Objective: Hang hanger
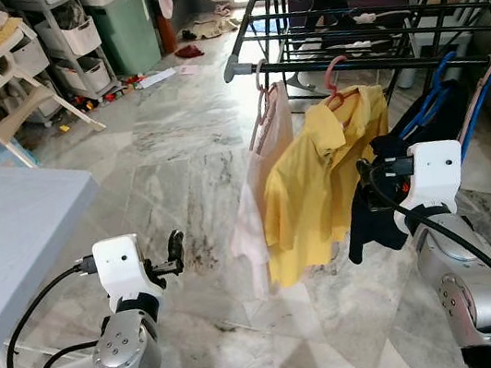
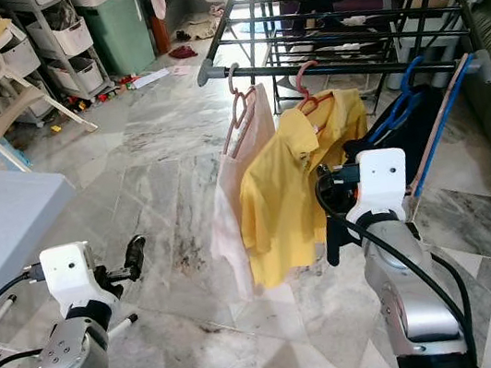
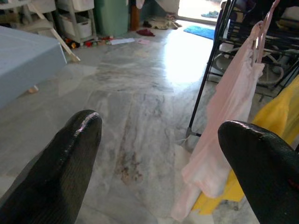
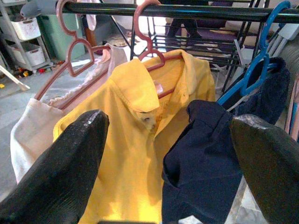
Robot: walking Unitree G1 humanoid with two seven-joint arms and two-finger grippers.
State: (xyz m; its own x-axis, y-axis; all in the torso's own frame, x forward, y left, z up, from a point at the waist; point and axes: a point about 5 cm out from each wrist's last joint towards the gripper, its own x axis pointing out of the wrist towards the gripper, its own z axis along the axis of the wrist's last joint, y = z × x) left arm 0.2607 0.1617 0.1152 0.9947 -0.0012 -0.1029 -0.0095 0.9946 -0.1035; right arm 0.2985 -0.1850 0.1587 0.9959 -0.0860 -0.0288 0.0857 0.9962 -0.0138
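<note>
Under the drying rack's front rail (image 4: 187, 10), the blue hanger (image 4: 254, 70) with its navy garment (image 4: 205, 158) is already hooked on, beside the yellow shirt (image 4: 131, 154). Hook up, shoulders slanting down across the rail. Right gripper (image 4: 168, 172) faces it, jaws apart, empty, likely post-release. Left gripper (image 3: 159, 154) idles well away from the rail, jaws apart.

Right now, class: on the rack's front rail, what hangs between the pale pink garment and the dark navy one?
The yellow shirt on a pink hanger hangs between the pale pink garment and the navy garment, shown in the right wrist view.
</note>
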